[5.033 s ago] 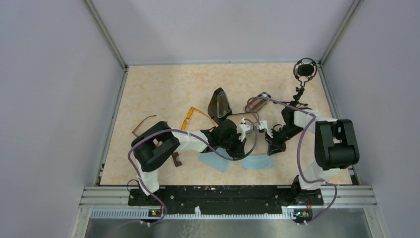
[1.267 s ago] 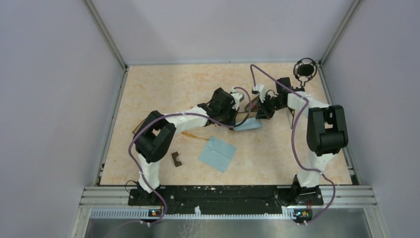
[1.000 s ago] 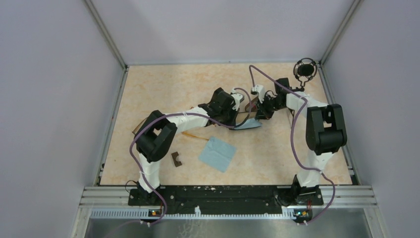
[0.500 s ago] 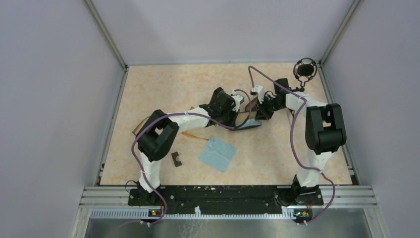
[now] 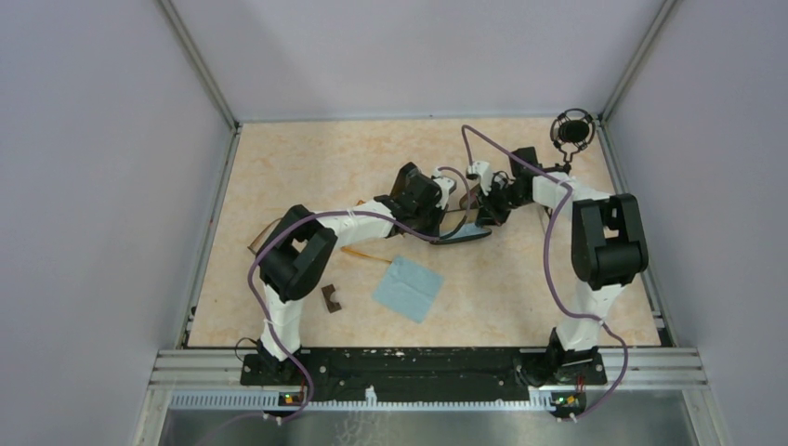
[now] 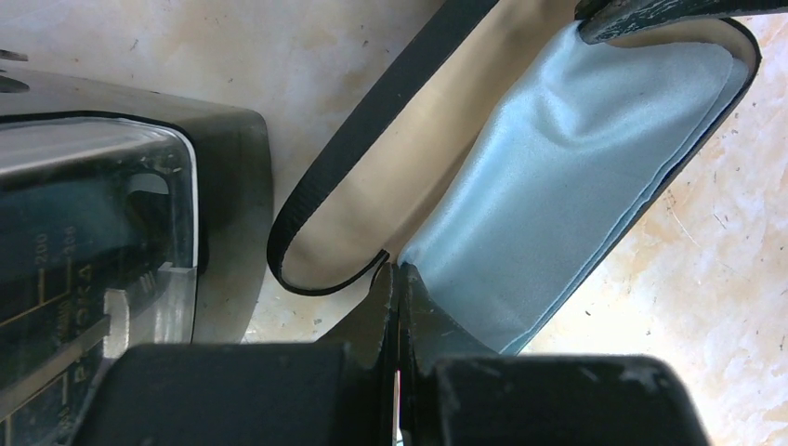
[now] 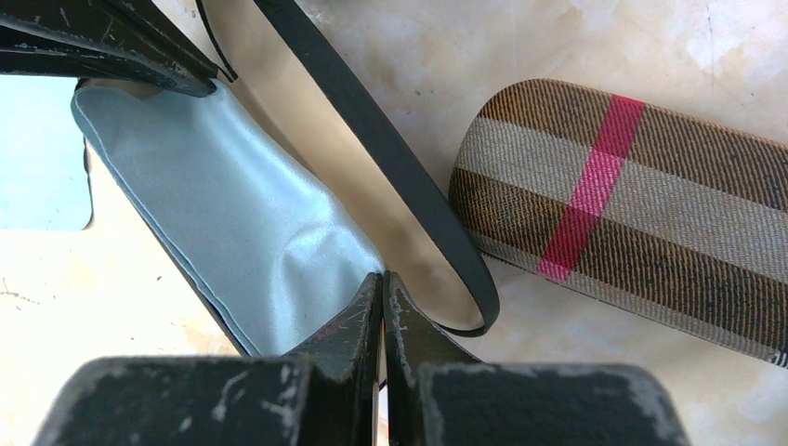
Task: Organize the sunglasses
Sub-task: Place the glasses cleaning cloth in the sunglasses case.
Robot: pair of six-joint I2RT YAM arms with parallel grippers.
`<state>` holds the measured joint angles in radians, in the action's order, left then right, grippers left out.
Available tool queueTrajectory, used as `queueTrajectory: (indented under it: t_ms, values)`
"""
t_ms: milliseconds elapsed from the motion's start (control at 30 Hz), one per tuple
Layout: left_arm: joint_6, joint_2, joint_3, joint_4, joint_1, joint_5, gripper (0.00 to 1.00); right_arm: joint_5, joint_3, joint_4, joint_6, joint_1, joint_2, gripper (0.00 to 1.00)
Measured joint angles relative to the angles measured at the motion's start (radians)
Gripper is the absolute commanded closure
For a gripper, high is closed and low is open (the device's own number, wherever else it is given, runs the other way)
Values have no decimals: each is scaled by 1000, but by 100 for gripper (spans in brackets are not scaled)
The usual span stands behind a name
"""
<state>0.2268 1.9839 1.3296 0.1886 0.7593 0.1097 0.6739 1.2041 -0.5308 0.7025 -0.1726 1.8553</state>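
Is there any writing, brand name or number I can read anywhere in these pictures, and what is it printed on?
"200": pale print, turned sideways, on the shiny face of the black case in the left wrist view; it is only just legible.
A second number beside it and a row of capital letters below it: only partly legible.
Plaid case: stripes only, no text.
Top view: nothing readable.

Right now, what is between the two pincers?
A light-blue cloth, lying in the open black case, spans the stretch from the left pincer to the right pincer. Both wrist views show it.
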Motion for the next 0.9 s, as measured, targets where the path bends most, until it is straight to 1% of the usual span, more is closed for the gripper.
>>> queueTrajectory:
  t_ms: [100,167,233,333,467,700,800,900]
  values:
    - [1,0,0,0,0,2,81,0,0,0,0,-3,0,100]
    - [4,0,0,0,0,5,75,-1,0,0,0,-3,0,96]
    - [7,0,0,0,0,9,73,-2,0,-1,-5,-3,0,92]
    - [10,-3,-3,-3,-1,16,70,-1,0,-7,-16,-3,-1,88]
    - [11,-28,-16,3,-5,24,63,3,1,-27,-45,-3,-21,82]
    - [13,-155,-27,19,-10,15,50,3,0,-41,-109,-3,-200,71]
    - [14,-228,-32,51,-10,-27,46,5,-4,-40,-139,-3,-285,67]
    - [18,-286,-32,127,-9,-117,37,10,-43,-42,-171,-3,-377,62]
